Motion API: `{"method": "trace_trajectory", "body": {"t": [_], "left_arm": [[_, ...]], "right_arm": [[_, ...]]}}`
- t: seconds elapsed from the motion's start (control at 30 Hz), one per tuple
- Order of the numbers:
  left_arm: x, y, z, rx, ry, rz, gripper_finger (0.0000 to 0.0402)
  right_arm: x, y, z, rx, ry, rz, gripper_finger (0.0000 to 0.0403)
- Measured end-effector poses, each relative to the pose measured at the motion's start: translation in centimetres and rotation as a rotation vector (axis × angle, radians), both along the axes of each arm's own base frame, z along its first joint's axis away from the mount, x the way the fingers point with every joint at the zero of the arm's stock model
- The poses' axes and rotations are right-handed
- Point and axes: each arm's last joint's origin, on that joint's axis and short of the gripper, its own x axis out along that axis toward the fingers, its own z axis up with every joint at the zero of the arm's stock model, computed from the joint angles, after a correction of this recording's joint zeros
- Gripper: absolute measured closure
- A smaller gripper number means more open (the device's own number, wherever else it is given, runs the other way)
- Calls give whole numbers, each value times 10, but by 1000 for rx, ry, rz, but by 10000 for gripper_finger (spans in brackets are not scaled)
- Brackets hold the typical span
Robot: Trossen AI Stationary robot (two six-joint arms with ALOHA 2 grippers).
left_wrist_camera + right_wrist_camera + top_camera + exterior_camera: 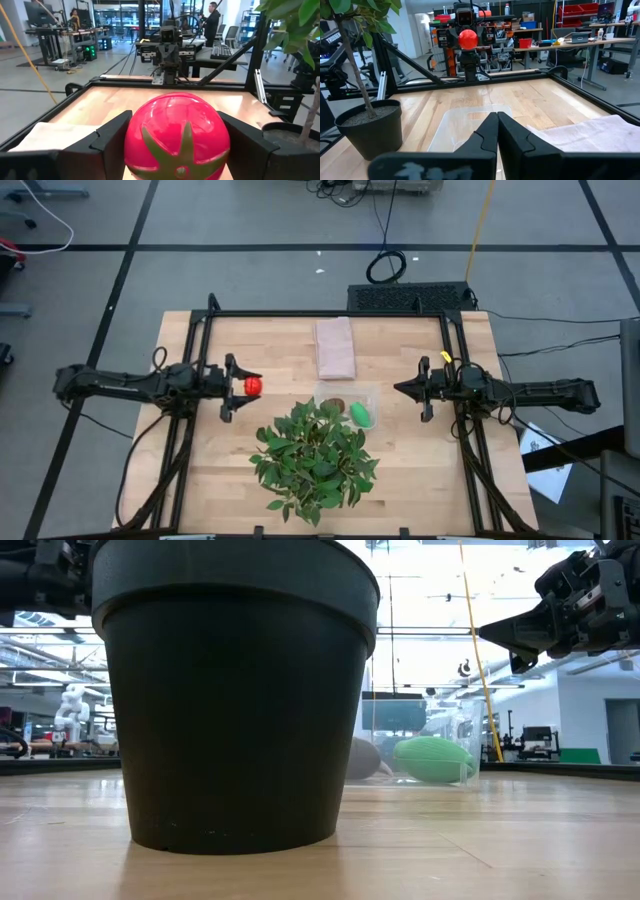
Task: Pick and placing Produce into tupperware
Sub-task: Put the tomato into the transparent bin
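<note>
Tomato (252, 386) sits clamped in the left end effector (243, 386), so carry it level over the tub (349, 406), clear of the plant (315, 458), before opening up.

So the tabletop (210, 480) is a light wood-plank surface with a black metal frame (330, 314) running around its edges. Sitting right on it: a potted leafy plant (315, 455) in a dark pot (235, 690) near the front middle, a pinkish-beige folded cloth (336, 347) toward the back middle, and a clear tupperware (350, 406) between the two, just beside the plant's leaves. The tub has a green oval piece (361, 415) and a brown fuzzy one (335, 404) lying in it. Cloth and tub sit close together, not touching.
</note>
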Motion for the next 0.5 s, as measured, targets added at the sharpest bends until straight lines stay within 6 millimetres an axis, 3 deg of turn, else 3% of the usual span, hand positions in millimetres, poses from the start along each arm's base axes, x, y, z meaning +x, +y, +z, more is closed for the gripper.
{"method": "trace_trajectory", "body": {"t": [0.5], "left_arm": [[18, 9, 2, -36, 33, 24, 142]], "right_arm": [[0, 0, 0, 0, 0, -1, 403]]}}
